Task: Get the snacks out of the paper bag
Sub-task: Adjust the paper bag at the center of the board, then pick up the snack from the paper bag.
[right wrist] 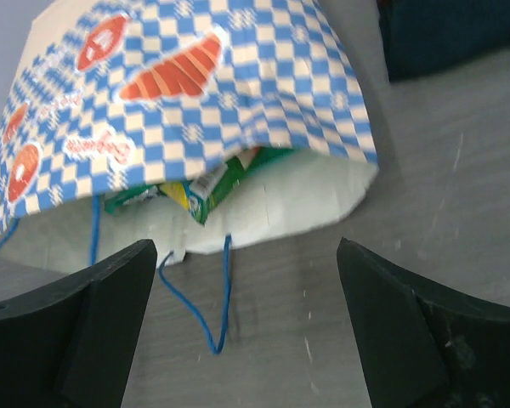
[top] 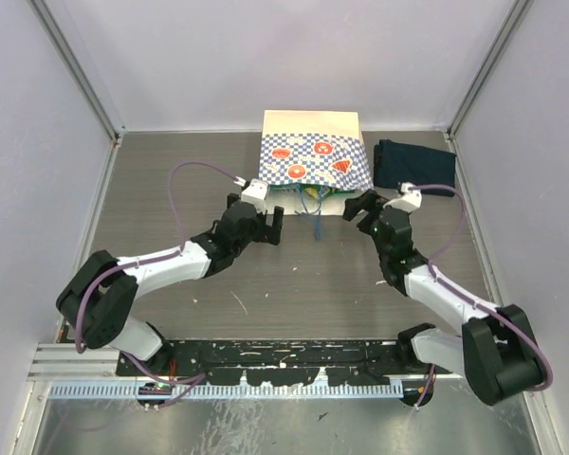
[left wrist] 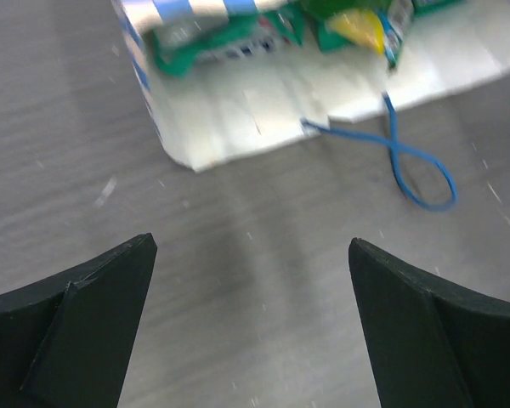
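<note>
One paper bag (top: 311, 156) lies on the desk (top: 294, 284) in my top view, its mouth facing the left tool (top: 268, 226) and right tool (top: 363, 207). Left wrist: jaws spread, gripping nothing, with green snacks (left wrist: 217, 41) inside the bag's mouth. Right wrist: jaws spread wide, likewise empty.

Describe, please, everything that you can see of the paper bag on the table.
The paper bag lies flat at the far middle of the grey table, with its mouth open toward the arms. It looks like cream paper, with a blue-white checkered band near the mouth that carries orange-red round pictures. The upper side sags and is slightly creased. Thin blue cord handles trail from the mouth onto the table. Green snack packets show just inside the mouth. A dark cloth lies close by on its right.
</note>
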Action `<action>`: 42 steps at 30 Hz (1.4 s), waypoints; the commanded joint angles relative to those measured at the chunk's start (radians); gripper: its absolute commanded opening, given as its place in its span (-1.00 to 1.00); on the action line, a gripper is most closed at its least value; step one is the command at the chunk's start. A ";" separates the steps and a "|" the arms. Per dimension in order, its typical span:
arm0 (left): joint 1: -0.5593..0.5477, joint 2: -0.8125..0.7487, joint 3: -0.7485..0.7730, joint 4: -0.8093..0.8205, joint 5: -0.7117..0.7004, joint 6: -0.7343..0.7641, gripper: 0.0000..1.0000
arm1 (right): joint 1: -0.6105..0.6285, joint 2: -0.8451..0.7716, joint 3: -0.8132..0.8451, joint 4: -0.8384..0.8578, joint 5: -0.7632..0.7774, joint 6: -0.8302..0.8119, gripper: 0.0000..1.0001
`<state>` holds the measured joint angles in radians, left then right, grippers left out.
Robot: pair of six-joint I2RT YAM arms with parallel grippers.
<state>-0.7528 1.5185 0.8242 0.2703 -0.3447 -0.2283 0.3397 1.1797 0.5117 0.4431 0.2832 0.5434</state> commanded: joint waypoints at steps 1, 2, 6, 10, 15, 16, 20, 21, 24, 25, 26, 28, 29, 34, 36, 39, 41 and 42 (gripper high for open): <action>-0.003 -0.089 -0.071 -0.047 0.207 -0.064 0.96 | 0.049 -0.126 -0.113 -0.055 0.036 0.313 0.87; -0.003 -0.097 -0.091 -0.042 0.234 -0.080 0.96 | 0.071 -0.146 -0.137 -0.050 0.046 0.347 0.87; -0.003 -0.121 -0.160 0.028 0.304 -0.138 0.96 | 0.118 -0.133 -0.233 0.090 0.031 0.480 0.81; -0.002 -0.097 -0.157 0.028 0.315 -0.158 0.96 | 0.119 0.024 -0.259 0.341 0.003 0.586 0.67; -0.002 -0.097 -0.139 0.012 0.313 -0.149 0.96 | 0.119 0.317 -0.185 0.692 -0.044 0.734 0.51; -0.003 -0.103 -0.139 0.005 0.308 -0.147 0.96 | 0.120 0.375 -0.164 0.750 -0.047 0.762 0.48; -0.001 -0.150 -0.145 -0.031 0.283 -0.136 0.96 | 0.118 0.582 -0.091 0.946 -0.002 0.841 0.44; -0.002 -0.159 -0.149 -0.042 0.275 -0.133 0.96 | 0.117 0.605 -0.072 0.960 0.011 0.858 0.44; -0.002 -0.203 -0.168 -0.071 0.252 -0.120 0.96 | 0.114 0.724 -0.011 1.001 0.027 0.911 0.44; -0.001 -0.215 -0.173 -0.082 0.244 -0.114 0.96 | 0.114 0.758 0.010 1.003 0.030 0.932 0.44; -0.001 -0.228 -0.177 -0.096 0.237 -0.109 0.96 | 0.113 0.785 0.031 1.006 0.035 0.947 0.43; -0.002 -0.240 -0.184 -0.121 0.220 -0.101 0.96 | 0.112 0.830 0.062 1.003 0.054 0.958 0.43; -0.002 -0.268 -0.187 -0.132 0.214 -0.098 0.96 | 0.112 0.845 0.074 0.996 0.065 0.961 0.43; 0.000 -0.335 -0.210 -0.166 0.178 -0.088 0.96 | 0.101 0.872 0.145 0.897 0.102 0.959 0.43; 0.000 -0.348 -0.219 -0.167 0.167 -0.084 0.96 | 0.097 0.891 0.180 0.872 0.107 0.957 0.41; 0.003 -0.351 -0.221 -0.175 0.156 -0.079 0.96 | 0.092 0.924 0.239 0.827 0.104 0.960 0.30; 0.002 -0.348 -0.216 -0.184 0.150 -0.077 0.96 | 0.089 0.942 0.267 0.801 0.093 0.970 0.21; 0.002 -0.350 -0.215 -0.188 0.148 -0.076 0.96 | 0.087 0.945 0.273 0.797 0.092 0.972 0.16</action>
<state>-0.7525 1.1912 0.6033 0.0849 -0.1627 -0.3237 0.4362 2.1056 0.7258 1.2606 0.3443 1.4891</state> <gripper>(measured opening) 0.982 0.622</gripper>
